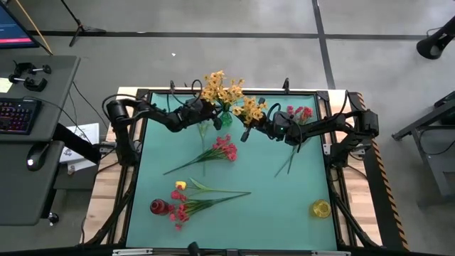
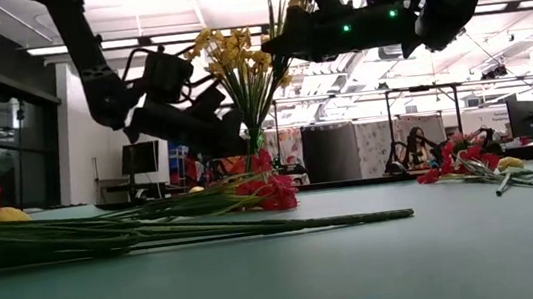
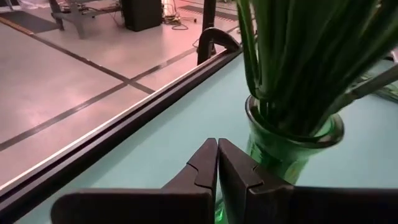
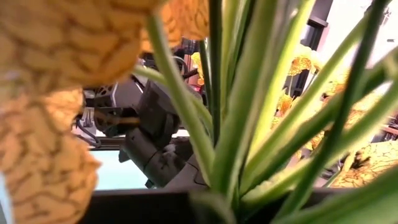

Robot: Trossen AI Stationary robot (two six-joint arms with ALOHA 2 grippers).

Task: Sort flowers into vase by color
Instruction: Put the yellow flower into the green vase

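Because they are only thin green stems with cloth-like blooms, the flowers look light and springy, likely to bend or slide through a hard pinch, so I judge the best hold is low on the bare stems, well clear of the soft heads that would crush or snag. Across the green table (image 1: 298, 213) they lie in groups: a red bunch (image 1: 222, 149) near the middle, a mixed red and yellow bunch (image 1: 186, 203) near the front left beside a small red vase (image 1: 158, 207), and another red bunch (image 1: 297, 117) at the far right; a yellow vase (image 1: 320, 208) stands empty at the near right. At the far edge a green glass vase (image 3: 292, 140) already carries yellow sprays (image 1: 219, 89), and it looks top-heavy and easy to tip. Reaching in from the far left, the left gripper (image 3: 217, 165) sits low, just beside the vase below its rim, its jaws pressed together on nothing. From the far right, the right gripper (image 1: 250, 122) is held higher, well above the vase's top, its jaws pinching a yellow spray (image 1: 250, 108) by its stems just right of the vase.
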